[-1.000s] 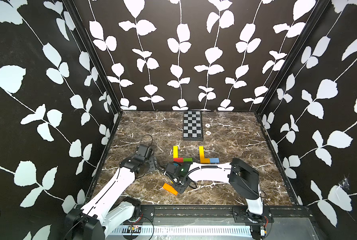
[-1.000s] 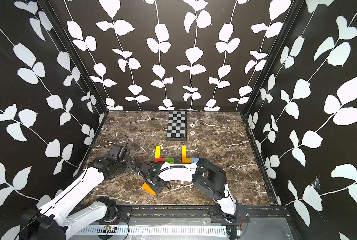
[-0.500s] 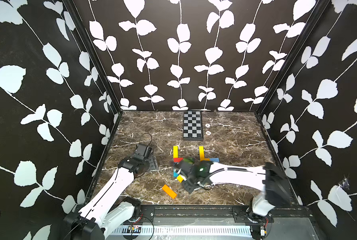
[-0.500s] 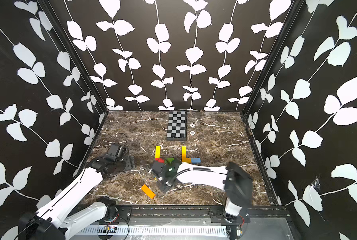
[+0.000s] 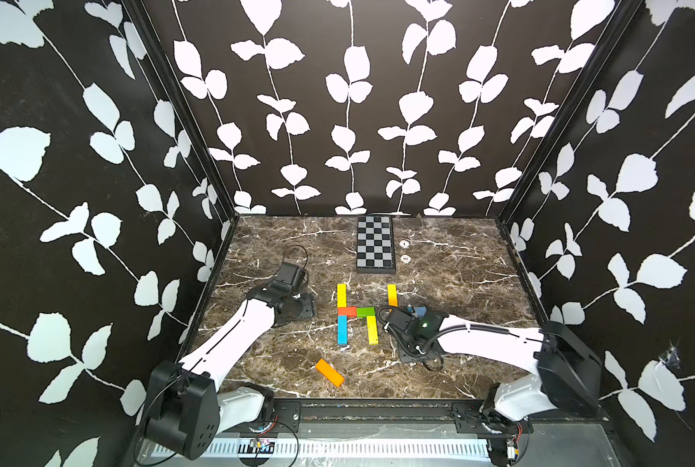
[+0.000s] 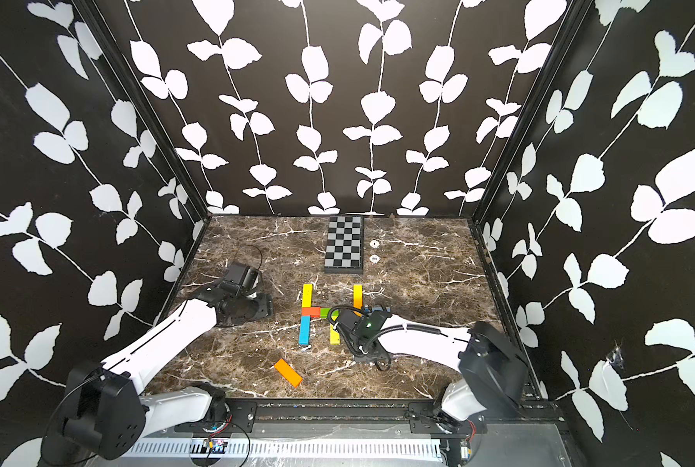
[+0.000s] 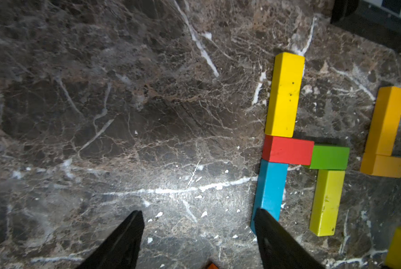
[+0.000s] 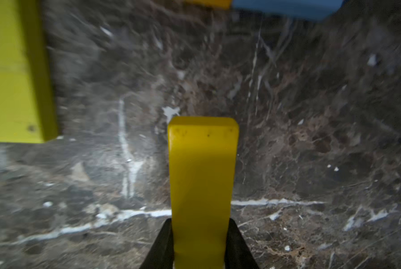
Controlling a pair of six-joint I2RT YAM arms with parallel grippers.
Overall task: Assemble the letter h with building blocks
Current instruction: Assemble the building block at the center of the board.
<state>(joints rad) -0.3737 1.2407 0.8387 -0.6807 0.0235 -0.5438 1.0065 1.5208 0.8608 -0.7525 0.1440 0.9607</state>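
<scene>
Your left jaws hang between the left edge of the tabletop (image 5: 459, 258) and its middle, released and empty. In the left wrist view one fingertip (image 7: 271, 233) overlaps the near end of the blue bar (image 7: 270, 186) that closes the stem of the finished letter h (image 5: 355, 311). That view will not tell you whether they touch, though both top views show a gap. A drift rightward at this height would likely clear that bar, though the building blocks only butt together and nothing pins them.

Toward the front edge a loose orange block (image 5: 329, 372) lies askew, well apart from everything. It is a hazard only if an arm sweeps low over it.

Right of the finished letter lies the second one, half built: a long orange bar (image 5: 392, 294), a short orange piece (image 7: 381, 166) and a short blue piece (image 8: 285, 8). Your right jaws hang just in front of these, clenched on one end of a yellow block (image 8: 203, 177). The lime leg (image 8: 15, 69) sits just beside it, so a careless descent could knock either letter. Held by its end, the block might also swivel as it lands.

The tabletop is glossy brown marble with white veins, probably slick. A checkered board (image 5: 375, 244) lies at the back edge. Three black walls (image 5: 358, 101) with white leaf vines close it in.
</scene>
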